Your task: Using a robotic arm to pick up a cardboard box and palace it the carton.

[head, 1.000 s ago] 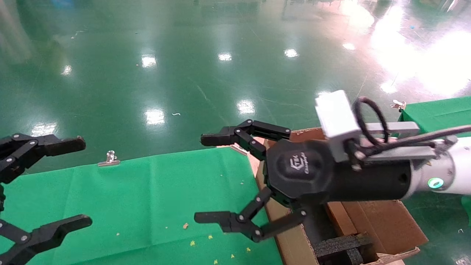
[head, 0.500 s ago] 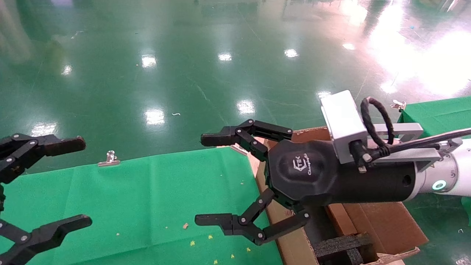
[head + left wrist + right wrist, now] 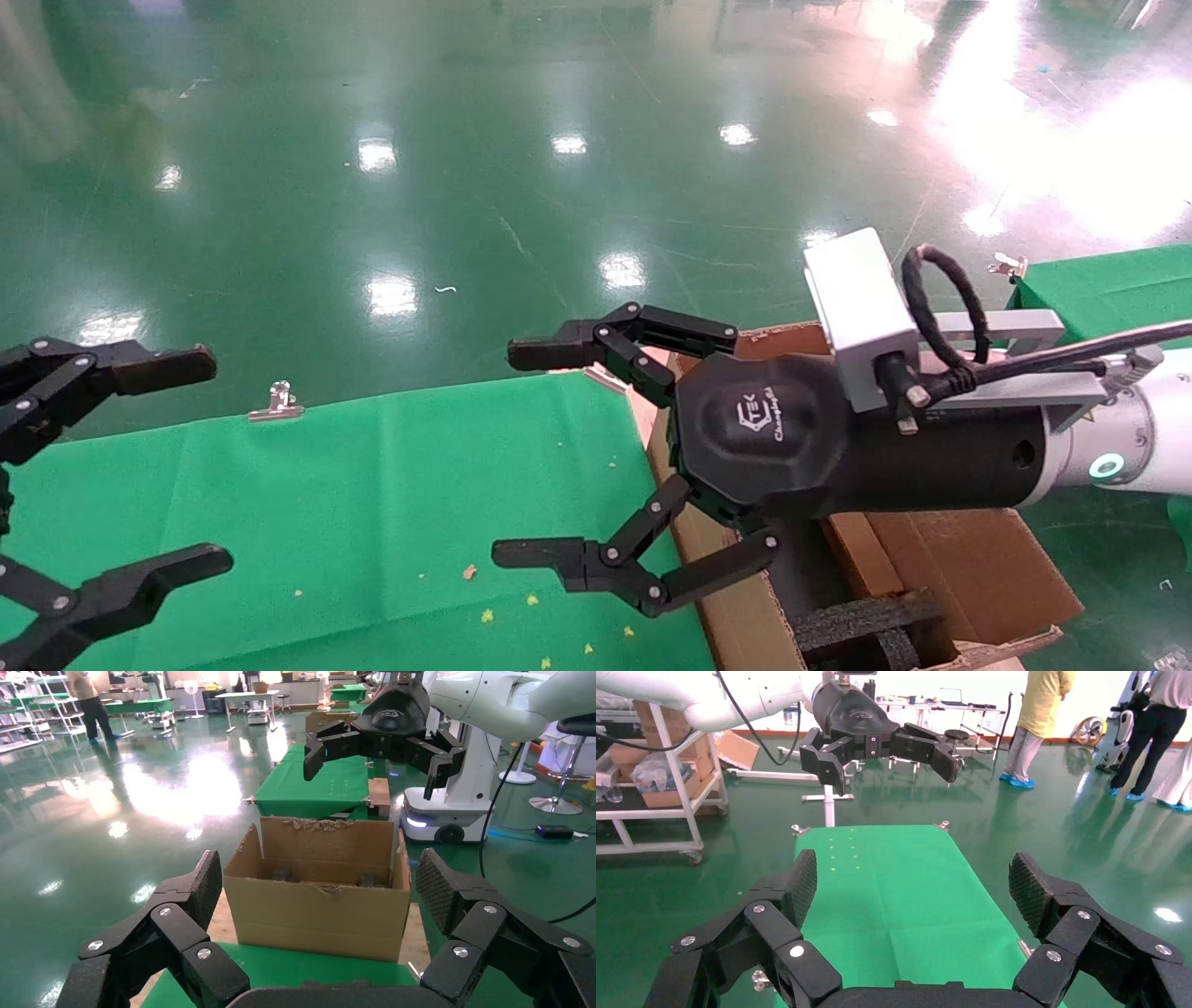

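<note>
1. Black linked fingers of the right gripper (image 3: 540, 457) stand spread wide with nothing between them; it is the end of the robotic arm (image 3: 1131, 447), a white tube with a green ring light, a matte black moulded body stamped with a pale logo, a silver camera block (image 3: 861, 312) and a looped black cable.
2. That released gripper hangs over the near end of the green cloth-covered table (image 3: 372, 503), just beside the wall of the large brown corrugated carton (image 3: 941, 559), with its body above the carton's opening.
3. Corrugated flaps of the carton (image 3: 320, 881) stand tall with ragged, torn top edges, and ribbed black foam inserts (image 3: 861, 624) sit inside it. The carton stands at the end of the table, touching or nearly touching the cloth edge.
4. Smooth green cloth is creased in faint fold lines, dotted with small yellow and tan crumbs, and held by a silver metal clip (image 3: 277, 403) at its far edge.
5. Glossy dark green floor (image 3: 466, 168) mirrors the ceiling lights.
6. At the left edge of the head view, the left gripper (image 3: 112, 466) is likewise splayed and empty, its textured black pads (image 3: 209, 885) facing the carton in the left wrist view.
7. No small flat cardboard box can be made out on the table in any view.
</note>
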Action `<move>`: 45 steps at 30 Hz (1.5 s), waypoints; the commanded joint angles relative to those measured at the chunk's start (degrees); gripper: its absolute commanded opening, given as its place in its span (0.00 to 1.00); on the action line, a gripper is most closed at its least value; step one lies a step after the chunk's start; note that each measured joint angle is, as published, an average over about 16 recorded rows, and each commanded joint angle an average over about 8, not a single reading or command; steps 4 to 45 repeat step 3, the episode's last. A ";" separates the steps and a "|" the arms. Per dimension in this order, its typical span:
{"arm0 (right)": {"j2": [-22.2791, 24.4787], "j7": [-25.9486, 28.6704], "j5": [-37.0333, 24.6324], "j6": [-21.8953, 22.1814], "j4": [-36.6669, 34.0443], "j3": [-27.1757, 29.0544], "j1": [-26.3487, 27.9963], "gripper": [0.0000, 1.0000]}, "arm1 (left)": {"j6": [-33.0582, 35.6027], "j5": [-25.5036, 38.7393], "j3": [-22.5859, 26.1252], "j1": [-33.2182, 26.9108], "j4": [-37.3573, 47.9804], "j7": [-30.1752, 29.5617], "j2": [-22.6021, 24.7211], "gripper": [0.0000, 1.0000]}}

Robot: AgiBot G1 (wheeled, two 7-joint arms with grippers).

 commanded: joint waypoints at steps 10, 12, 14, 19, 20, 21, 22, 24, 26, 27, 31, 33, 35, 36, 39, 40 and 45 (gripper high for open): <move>0.02 0.02 -0.04 0.08 0.00 -0.11 0.08 1.00 | 0.00 0.00 0.00 0.00 0.00 0.00 0.00 1.00; 0.02 0.02 -0.04 0.08 0.00 -0.11 0.08 1.00 | 0.00 0.00 0.00 0.00 0.00 0.00 0.00 1.00; 0.02 0.02 -0.04 0.08 0.00 -0.11 0.08 1.00 | 0.00 0.00 0.00 0.00 0.00 0.00 0.00 1.00; 0.02 0.02 -0.04 0.08 0.00 -0.11 0.08 1.00 | 0.00 0.00 0.00 0.00 0.00 0.00 0.00 1.00; 0.02 0.02 -0.04 0.08 0.00 -0.11 0.08 1.00 | 0.00 0.00 0.00 0.00 0.00 0.00 0.00 1.00; 0.02 0.02 -0.04 0.08 0.00 -0.11 0.08 1.00 | 0.00 0.00 0.00 0.00 0.00 0.00 0.00 1.00; 0.02 0.02 -0.04 0.08 0.00 -0.11 0.08 1.00 | 0.00 0.00 0.00 0.00 0.00 0.00 0.00 1.00; 0.02 0.02 -0.04 0.08 0.00 -0.11 0.08 1.00 | 0.00 0.00 0.00 0.00 0.00 0.00 0.00 1.00; 0.02 0.02 -0.04 0.08 0.00 -0.11 0.08 1.00 | 0.00 0.00 0.00 0.00 0.00 0.00 0.00 1.00; 0.02 0.02 -0.04 0.08 0.00 -0.11 0.08 1.00 | 0.00 0.00 0.00 0.00 0.00 0.00 0.00 1.00; 0.02 0.02 -0.04 0.08 0.00 -0.11 0.08 1.00 | 0.00 0.00 0.00 0.00 0.00 0.00 0.00 1.00; 0.02 0.02 -0.04 0.08 0.00 -0.11 0.08 1.00 | 0.00 0.00 0.00 0.00 0.00 0.00 0.00 1.00; 0.02 0.02 -0.04 0.08 0.00 -0.11 0.08 1.00 | 0.00 0.00 0.00 0.00 0.00 0.00 0.00 1.00; 0.02 0.02 -0.04 0.08 0.00 -0.11 0.08 1.00 | 0.00 0.00 0.00 0.00 0.00 0.00 0.00 1.00; 0.02 0.02 -0.04 0.08 0.00 -0.11 0.08 1.00 | 0.00 0.00 0.00 0.00 0.00 0.00 0.00 1.00; 0.02 0.02 -0.04 0.08 0.00 -0.11 0.08 1.00 | 0.00 0.00 0.00 0.00 0.00 0.00 0.00 1.00; 0.02 0.02 -0.04 0.08 0.00 -0.11 0.08 1.00 | 0.00 0.00 0.00 0.00 0.00 0.00 0.00 1.00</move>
